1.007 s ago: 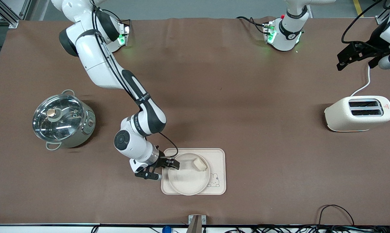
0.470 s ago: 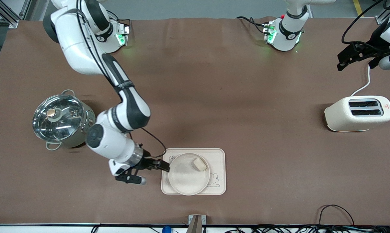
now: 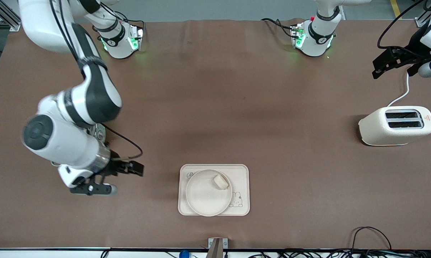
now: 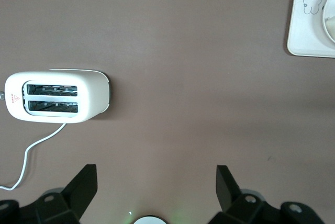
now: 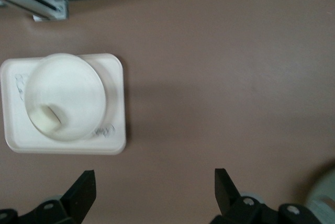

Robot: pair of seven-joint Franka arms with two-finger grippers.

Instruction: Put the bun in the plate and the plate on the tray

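Note:
The bun (image 3: 221, 182) lies in the round plate (image 3: 204, 197), near its rim. The plate sits on the rabbit-printed tray (image 3: 241, 179), near the table's front edge. My right gripper (image 3: 136, 168) is open and empty, up in the air over bare table between the pot and the tray. Its wrist view shows the open gripper (image 5: 152, 187), the tray (image 5: 112, 130), the plate (image 5: 73, 88) and the bun (image 5: 48, 116). My left gripper (image 3: 392, 71) is open and empty and waits high over the left arm's end of the table. Its wrist view (image 4: 156, 182) shows a tray corner (image 4: 303, 41).
A cream toaster (image 3: 396, 125) stands at the left arm's end of the table and also shows in the left wrist view (image 4: 57, 97), with its white cord trailing off. A steel pot (image 3: 100, 133) at the right arm's end is mostly hidden by the right arm.
My right gripper has drawn away from the plate's rim toward the pot and risen, empty. The plate, bun and tray have stayed put. The left arm has not moved.

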